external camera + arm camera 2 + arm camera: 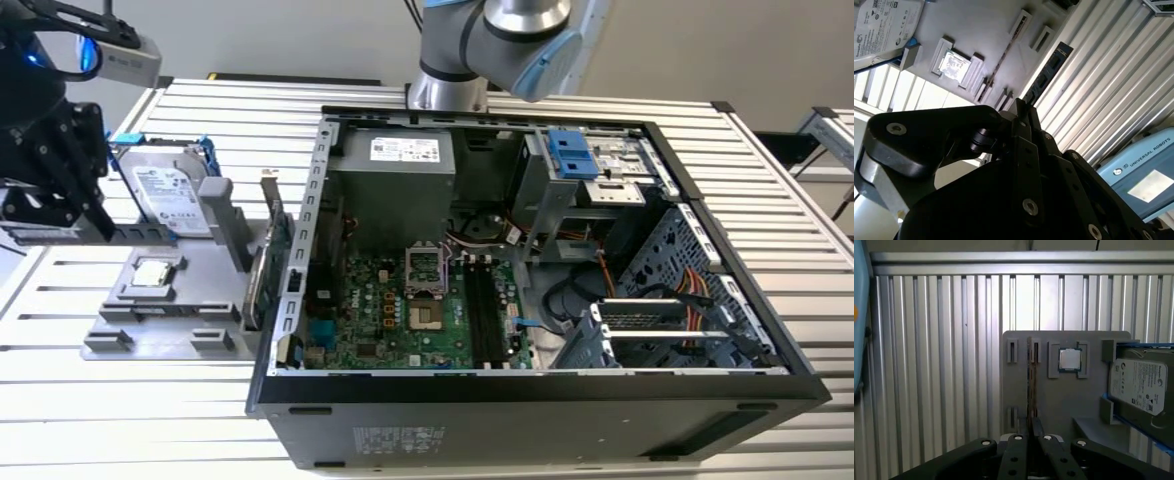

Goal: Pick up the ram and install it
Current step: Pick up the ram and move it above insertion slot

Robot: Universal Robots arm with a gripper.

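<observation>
Slatted table [134, 410] and tray [1064, 400] lie below the gripper [1029, 426], pinching the ram [1029, 375] edge-on, where so slim a hold could let it twist or slip.

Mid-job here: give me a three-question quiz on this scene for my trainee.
1. True or false: the ram sits in a motherboard slot.
2. Which lies on the tray beside the chip? A hard drive; B fan; C screwdriver.
3. What does the claw grip?
Key: 1 false, the slots are empty; 2 A; 3 the ram.
</observation>
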